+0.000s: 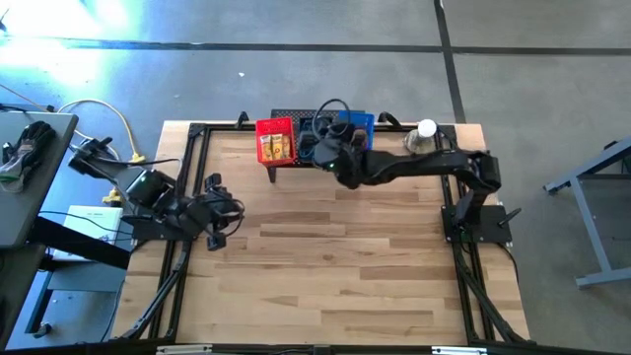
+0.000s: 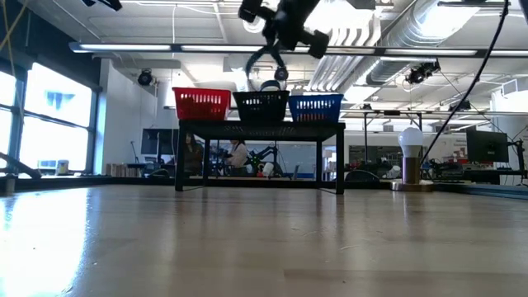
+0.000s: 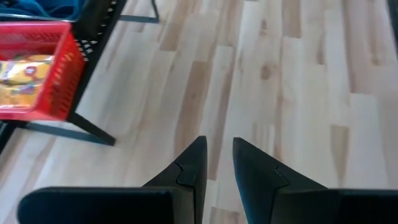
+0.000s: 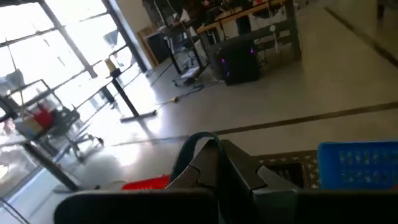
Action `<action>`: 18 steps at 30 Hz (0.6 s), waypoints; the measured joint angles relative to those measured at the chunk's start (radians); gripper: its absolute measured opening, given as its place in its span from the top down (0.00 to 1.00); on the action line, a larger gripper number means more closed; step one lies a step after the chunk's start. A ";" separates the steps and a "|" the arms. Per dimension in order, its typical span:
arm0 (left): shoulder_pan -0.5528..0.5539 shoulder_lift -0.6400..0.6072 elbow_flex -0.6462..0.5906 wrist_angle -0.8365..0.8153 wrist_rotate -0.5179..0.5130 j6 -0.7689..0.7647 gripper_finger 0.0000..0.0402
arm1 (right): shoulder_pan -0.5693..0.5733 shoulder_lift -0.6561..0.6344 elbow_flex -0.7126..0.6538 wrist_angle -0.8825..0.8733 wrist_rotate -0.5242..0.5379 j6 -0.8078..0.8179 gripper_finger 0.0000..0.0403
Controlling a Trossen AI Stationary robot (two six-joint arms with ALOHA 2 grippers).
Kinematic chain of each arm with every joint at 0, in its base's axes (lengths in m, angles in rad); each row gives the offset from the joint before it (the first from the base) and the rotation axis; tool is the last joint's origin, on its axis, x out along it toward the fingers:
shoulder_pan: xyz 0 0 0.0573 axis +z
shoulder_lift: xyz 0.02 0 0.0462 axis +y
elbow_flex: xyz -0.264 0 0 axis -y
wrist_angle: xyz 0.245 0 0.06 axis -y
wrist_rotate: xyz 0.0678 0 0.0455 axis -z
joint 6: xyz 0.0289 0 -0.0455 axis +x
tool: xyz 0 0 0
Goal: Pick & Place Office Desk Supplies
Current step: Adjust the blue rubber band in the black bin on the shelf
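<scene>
Right gripper (image 2: pixel 275 43) hangs above the black mesh basket (image 2: pixel 261 106), fingers pinching a dark grey band loop (image 4: pixel 194 152).
Left gripper (image 3: pixel 219 163) (fingers slightly apart) hovers empty; its wrist view shows yellow items in the red basket (image 3: pixel 38 68).

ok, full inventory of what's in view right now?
table: 1, light wood, under both arms
stand: 1, black, at the table's far edge, carrying three baskets
red basket: 1, the left one on the stand in the high view, yellow packets inside
black basket: 1, middle of the stand
blue basket: 1, the right one on the stand in the high view
cone with ball: 1, silver with white ball, far right of the table
band loop: 1, dark teal, held above the black basket
people: at least 1, in the room behind the stand
left gripper: jaws apart, empty, over bare wood at the table's left
right gripper: jaws shut on the band loop, above the black basket
</scene>
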 joint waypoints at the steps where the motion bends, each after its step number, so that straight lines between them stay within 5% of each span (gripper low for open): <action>1: -0.013 0.000 0.000 0.000 0.000 -0.009 0.82 | 0.006 0.019 0.000 0.040 0.026 -0.001 0.99; 10: -0.137 0.001 0.000 0.000 -0.010 -0.066 0.82 | -0.005 0.093 0.001 0.299 0.178 -0.112 0.99; 18: -0.251 0.001 -0.002 -0.043 -0.072 -0.122 0.82 | -0.090 0.108 0.002 0.459 0.112 -0.157 0.99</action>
